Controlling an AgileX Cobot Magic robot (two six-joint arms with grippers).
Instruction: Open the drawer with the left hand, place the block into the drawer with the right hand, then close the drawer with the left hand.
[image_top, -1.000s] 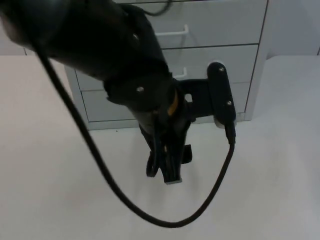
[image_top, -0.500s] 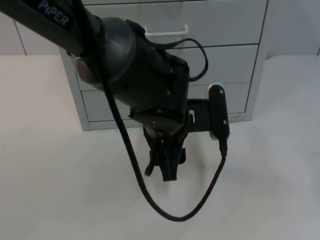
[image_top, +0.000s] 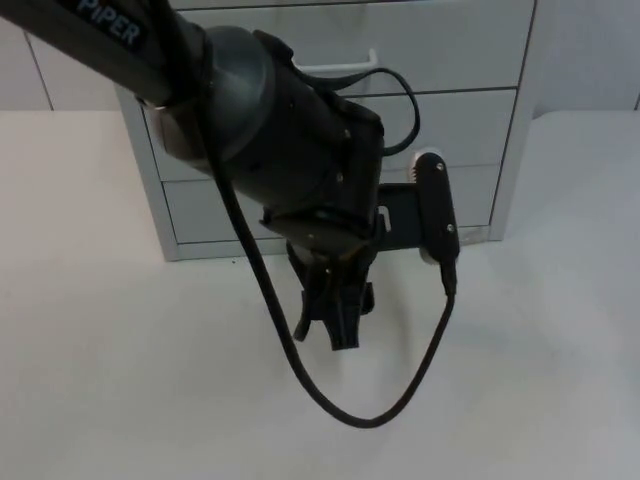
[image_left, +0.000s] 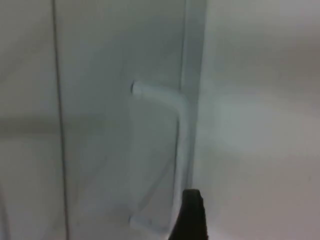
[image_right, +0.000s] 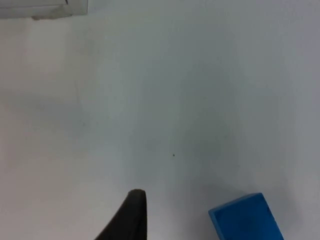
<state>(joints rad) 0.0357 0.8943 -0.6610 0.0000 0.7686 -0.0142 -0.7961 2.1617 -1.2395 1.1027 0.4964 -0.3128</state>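
The pale grey drawer cabinet (image_top: 440, 110) is seen standing at the far middle of the white bench (image_top: 120, 380), its drawer fronts flush and closed. A white bar handle (image_top: 340, 66) on an upper drawer is visible just above the arm; the handle (image_left: 177, 150) of one drawer is seen close up in the left wrist view, with one black fingertip (image_left: 190, 215) beside it, though contact cannot be judged. The lower drawers' middle parts are hidden by the arm in the top view.

The small blue rectangular block (image_right: 246, 219) is seen lying on the bench in the right wrist view, near a black fingertip (image_right: 131, 215) and apart from it; its near end is cut off by the picture's edge. A corner of the cabinet base (image_right: 45, 9) is seen far beyond it.

The left gripper (image_top: 333, 325) is held in front of the cabinet's bottom, over the bench, pointing down at a slant, its fingers spread slightly with nothing between them. The left arm reaches in from the far left, bent steeply downward. Whether the right gripper's fingers are apart or together cannot be told.
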